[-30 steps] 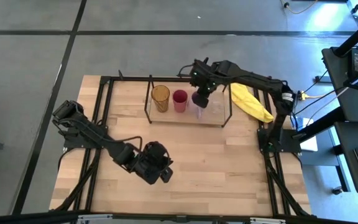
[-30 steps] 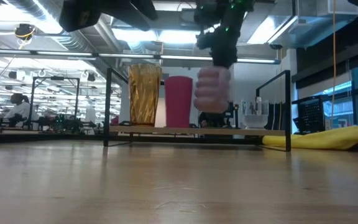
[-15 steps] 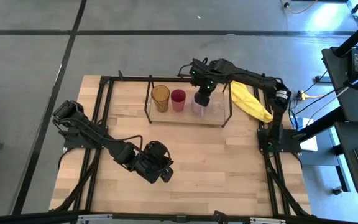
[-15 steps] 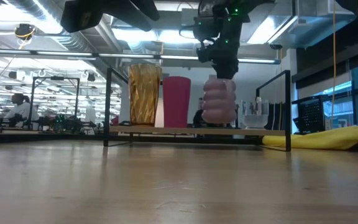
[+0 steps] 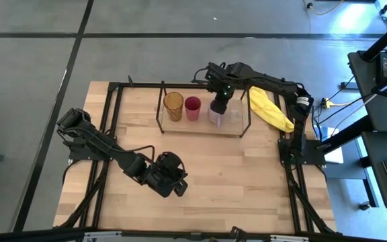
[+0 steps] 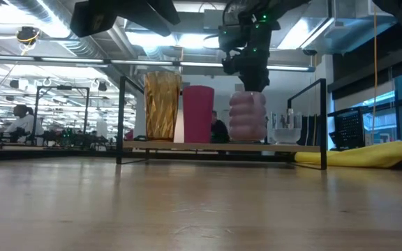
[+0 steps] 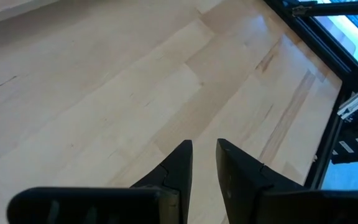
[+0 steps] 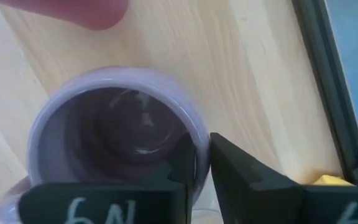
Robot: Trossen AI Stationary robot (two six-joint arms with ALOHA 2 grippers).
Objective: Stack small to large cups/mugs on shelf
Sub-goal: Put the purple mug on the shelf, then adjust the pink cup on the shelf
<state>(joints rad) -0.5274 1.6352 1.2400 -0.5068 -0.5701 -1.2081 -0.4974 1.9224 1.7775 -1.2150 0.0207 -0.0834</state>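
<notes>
On the shelf (image 5: 195,126) the amber tumbler (image 5: 174,105), the magenta cup (image 5: 192,107), the lavender mug (image 5: 216,113) and the small clear glass (image 5: 234,115) stand in a row. The low view shows them on the board (image 6: 187,146): tumbler (image 6: 162,104), magenta cup (image 6: 198,113), mug (image 6: 247,116), glass (image 6: 287,132). My right gripper (image 5: 219,101) hangs over the mug and is shut on it. My left gripper (image 5: 171,180) waits over the table's near middle, fingers close together, holding nothing. My right gripper (image 8: 202,155) pinches the mug's rim wall (image 8: 199,134), with one finger inside the mug and the other finger (image 8: 241,177) outside. The fingers come from above, pointing down. The mug stands upright with its base on the shelf board (image 6: 247,141).
A yellow cloth (image 5: 271,111) lies on the table to the right of the shelf. Thin black rods (image 6: 323,122) frame the shelf's ends. Bare wooden tabletop (image 5: 247,175) spreads between the shelf and the near edge. People show in the room beyond the table.
My right gripper has moved down with the lavender mug. The mug hung clear above the board a second ago and now stands on it, between the magenta cup and the clear glass.
</notes>
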